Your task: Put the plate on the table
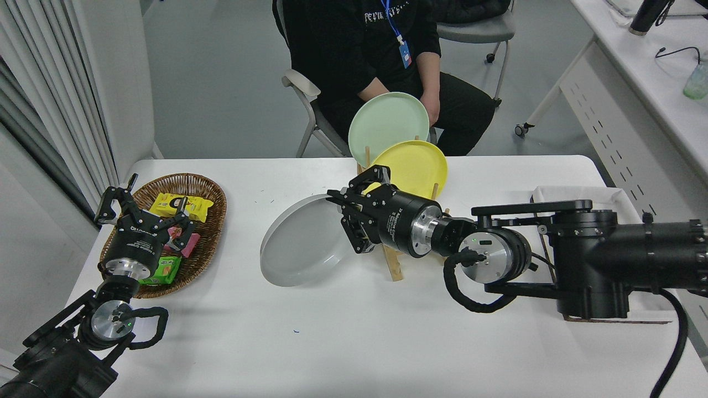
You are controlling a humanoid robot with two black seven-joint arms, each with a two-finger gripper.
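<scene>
The right gripper [349, 221] pinches the right-hand rim of the plate [304, 243], its black fingers [354, 205] closed over the edge. The plate is tilted, its lower edge at or just above the table [332, 331], its hollow face turned toward the camera. Just behind the gripper stands a wooden rack [394, 260] holding a yellow plate [412, 166] and, behind that, a pale green plate [387, 124], both upright and leaning. To the right of the rack, a white tray [575, 193] is largely hidden by the right arm. Well to the left of the rack sits a wicker basket [193, 188] with snack packets [180, 207]. The left gripper [141, 207] hangs over that basket with its fingers spread, holding nothing. Beyond the rack, a person [359, 55] in dark clothes sits on a chair at the table's far side.
</scene>
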